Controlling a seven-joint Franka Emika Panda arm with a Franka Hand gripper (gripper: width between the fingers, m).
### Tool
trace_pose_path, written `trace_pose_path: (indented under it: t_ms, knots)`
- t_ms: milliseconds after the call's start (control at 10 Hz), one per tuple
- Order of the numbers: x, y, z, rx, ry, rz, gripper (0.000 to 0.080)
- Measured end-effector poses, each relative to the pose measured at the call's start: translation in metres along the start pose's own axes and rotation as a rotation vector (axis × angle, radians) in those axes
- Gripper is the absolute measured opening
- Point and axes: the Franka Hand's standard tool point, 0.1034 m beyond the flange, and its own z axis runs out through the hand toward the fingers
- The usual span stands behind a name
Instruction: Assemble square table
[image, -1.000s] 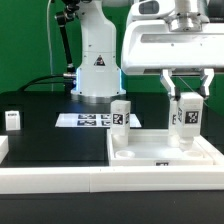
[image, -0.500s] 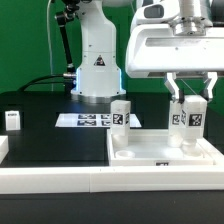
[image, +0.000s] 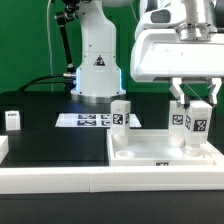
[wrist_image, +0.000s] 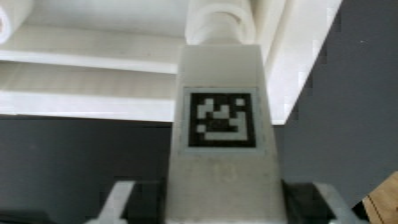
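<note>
The white square slab (image: 140, 167) lies at the exterior view's right, raised rim up, with a tag on its near edge. My gripper (image: 195, 102) is shut on a white tagged leg (image: 194, 125) and holds it upright over the slab's near right part; whether the leg's lower end touches the slab I cannot tell. In the wrist view the leg (wrist_image: 222, 115) fills the middle between my fingers (wrist_image: 125, 200), with the slab (wrist_image: 89, 60) beyond it. A second leg (image: 120, 113) stands at the slab's far left corner. A third leg (image: 13, 120) stands at the slab's far right corner.
The marker board (image: 88, 120) lies on the black surface in front of the robot base (image: 95, 70). A long white rail (image: 50, 182) borders the near edge. A green backdrop stands behind.
My gripper has moved a little toward the exterior view's right with the leg still in it. The other parts have not moved.
</note>
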Motion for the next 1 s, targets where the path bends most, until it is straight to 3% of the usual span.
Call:
trace_pose_path:
  t_ms: [500, 1000]
  knots:
    - [-0.007, 0.000, 0.007, -0.005, -0.003, -0.023, 0.0290]
    - [-0.015, -0.003, 0.011, -0.015, 0.101, -0.044, 0.0290]
